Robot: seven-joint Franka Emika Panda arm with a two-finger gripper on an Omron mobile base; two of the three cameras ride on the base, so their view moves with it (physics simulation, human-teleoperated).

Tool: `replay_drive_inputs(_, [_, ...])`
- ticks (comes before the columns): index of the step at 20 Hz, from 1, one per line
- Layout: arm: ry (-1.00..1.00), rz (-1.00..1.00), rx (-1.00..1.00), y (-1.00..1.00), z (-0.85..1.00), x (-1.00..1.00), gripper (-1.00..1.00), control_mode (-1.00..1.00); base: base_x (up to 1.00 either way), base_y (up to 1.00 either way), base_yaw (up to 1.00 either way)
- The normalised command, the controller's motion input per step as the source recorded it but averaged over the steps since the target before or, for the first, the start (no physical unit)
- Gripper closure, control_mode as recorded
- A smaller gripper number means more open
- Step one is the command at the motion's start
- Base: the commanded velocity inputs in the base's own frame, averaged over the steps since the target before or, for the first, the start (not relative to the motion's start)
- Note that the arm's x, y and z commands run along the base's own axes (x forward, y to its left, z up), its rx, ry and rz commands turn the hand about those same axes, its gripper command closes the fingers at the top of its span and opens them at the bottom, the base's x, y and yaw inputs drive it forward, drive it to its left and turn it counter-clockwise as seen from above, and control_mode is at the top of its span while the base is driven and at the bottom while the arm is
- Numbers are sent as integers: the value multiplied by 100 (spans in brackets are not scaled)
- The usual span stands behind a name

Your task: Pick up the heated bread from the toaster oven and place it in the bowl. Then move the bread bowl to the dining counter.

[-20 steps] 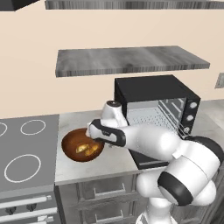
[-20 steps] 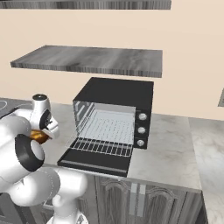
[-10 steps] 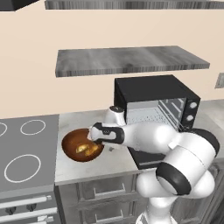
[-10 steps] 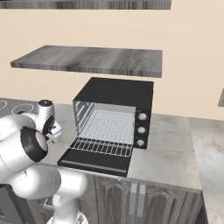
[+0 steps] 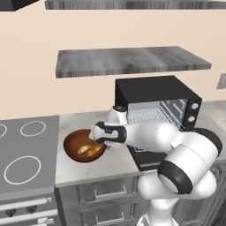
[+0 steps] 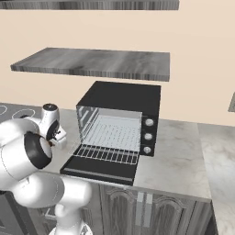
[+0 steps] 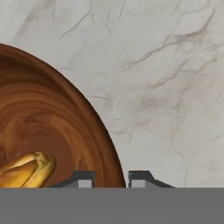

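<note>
The dark-brown bowl stands on the marbled worktop left of the toaster oven, and the golden bread lies inside it. In the hand view the bread rests at the lower left of the bowl's reddish interior. My gripper hangs over the bowl's right rim. Its two tips straddle the bowl wall, one inside and one outside, shut on it. The oven is open, its door dropped flat and its wire rack bare.
A grey stovetop with rings borders the bowl on the left. A grey shelf hangs on the wall above the oven. The drop-down door juts out over the worktop's front edge. Bare marbled worktop lies right of the oven.
My hand has settled slightly lower onto the bowl's right rim and my elbow has swung rightward. The bowl and bread have shifted slightly to the right.
</note>
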Motion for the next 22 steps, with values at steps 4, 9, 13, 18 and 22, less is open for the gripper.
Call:
replay_drive_inputs(4, [-1,-6,2,0,31,-17,100,-100,0,0,0])
replay_drive_inputs(9, [-7,-9,4,-13,63,-44,100,-100,0,0,0])
replay_drive_inputs(13, [-11,-15,6,-21,93,-53,100,-100,0,0,0])
replay_drive_inputs(18, [-2,-19,2,-28,97,-63,100,-100,0,0,0])
replay_drive_inputs(22, [1,-14,0,-32,75,-79,100,-100,0,0,0])
